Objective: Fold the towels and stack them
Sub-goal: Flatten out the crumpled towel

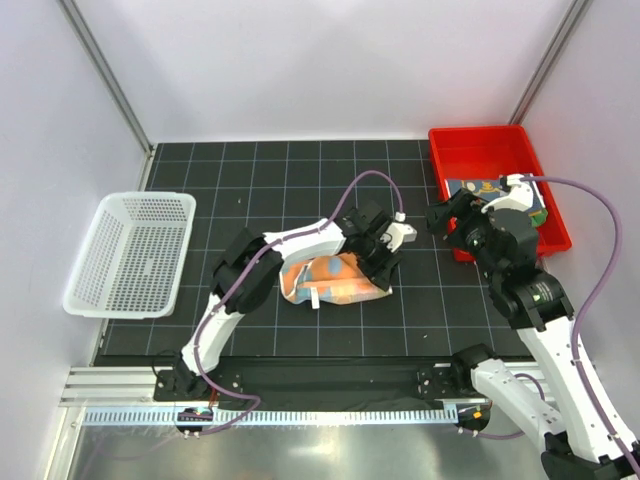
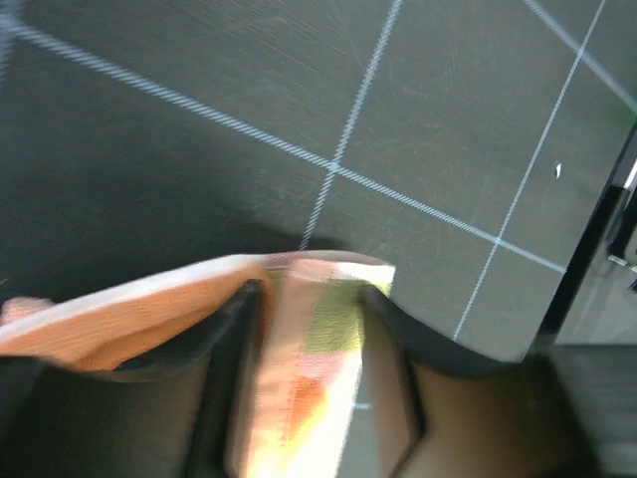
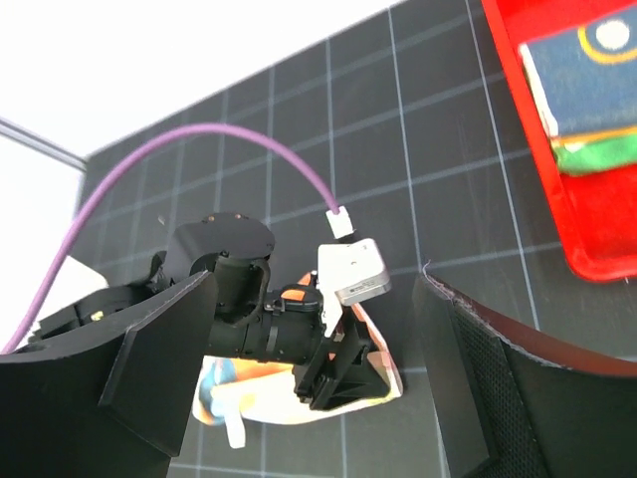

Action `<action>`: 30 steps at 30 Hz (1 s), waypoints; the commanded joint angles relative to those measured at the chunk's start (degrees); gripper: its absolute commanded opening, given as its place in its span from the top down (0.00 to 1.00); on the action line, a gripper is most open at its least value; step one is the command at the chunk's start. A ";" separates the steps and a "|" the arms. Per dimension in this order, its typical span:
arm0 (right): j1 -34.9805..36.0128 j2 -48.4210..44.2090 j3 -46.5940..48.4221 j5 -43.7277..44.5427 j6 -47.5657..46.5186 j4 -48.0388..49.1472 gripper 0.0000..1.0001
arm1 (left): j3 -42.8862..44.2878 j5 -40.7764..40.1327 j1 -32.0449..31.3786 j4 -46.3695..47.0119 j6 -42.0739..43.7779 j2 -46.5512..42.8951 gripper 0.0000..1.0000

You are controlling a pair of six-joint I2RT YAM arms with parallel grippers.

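Left wrist view: the left claw (image 2: 314, 295) is still part open and closing on a folded edge of the patched towel (image 2: 139, 324), with pale, orange and pink cloth between its two dark fingers (image 2: 398, 388). The black tabletop (image 2: 199, 149) with its thin white lines lies just under the cloth. From above, the patched towel (image 1: 328, 281) sits bunched up near the middle of the tabletop, a bit toward the near edge, and the left claw (image 1: 381, 262) is closing on it at the side that faces the right edge. The right claw (image 1: 452, 222) is wide open and holds nothing. It hangs in the air close to the left wall of the red tray (image 1: 480, 139), apart from the patched towel. The red tray stands in the far right corner of the tabletop. Inside it lies a dark blue and yellow towel (image 3: 582, 75) with a green towel (image 3: 597, 157) showing at its near edge. A white basket (image 1: 150, 197) stands at the left edge of the tabletop.
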 commanded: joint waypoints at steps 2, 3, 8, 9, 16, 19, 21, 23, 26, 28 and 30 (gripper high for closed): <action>0.07 0.24 -1.20 -0.69 -1.88 -0.42 0.13 | 3.14 2.14 -0.28 -1.33 1.38 1.08 0.61; 0.07 -0.03 -1.46 -0.96 -1.97 -0.25 0.13 | 3.06 2.31 -0.19 -1.50 1.47 0.82 0.65; 0.15 0.23 -3.04 -2.00 -2.67 1.50 0.12 | 1.65 -0.04 -0.19 -2.03 1.21 -5.48 1.00; 0.15 0.41 -3.04 -2.01 -2.93 1.51 0.12 | 1.39 -0.06 -0.11 -2.12 0.77 -7.08 1.00; 0.07 5.06 -8.40 -16.46 -6.97 14.48 0.04 | -4.93 -0.69 7.97 2.88 -10.65 -24.20 0.94; 0.07 10.59 -10.16 -23.43 -8.64 22.39 0.03 | -9.77 2.30 12.54 4.91 -12.15 -29.48 0.92; 0.06 14.28 -10.34 -28.98 -9.70 26.71 0.03 | -11.79 2.40 15.26 4.91 -11.80 -31.17 0.94; 0.07 20.86 -10.25 -37.37 -12.33 34.70 0.04 | -14.51 3.80 18.16 5.26 -11.36 -33.18 1.00; 0.07 31.06 -8.07 -47.59 -16.28 42.37 0.05 | -16.02 1.63 20.45 4.66 -9.78 -34.51 1.00; 0.15 36.68 -3.76 -48.24 -17.35 43.69 0.11 | -15.84 -0.66 21.16 3.77 -8.47 -34.25 1.00; 0.15 45.47 2.36 -48.24 -16.30 42.74 0.27 | -14.44 0.89 23.44 1.49 -8.55 -32.77 1.00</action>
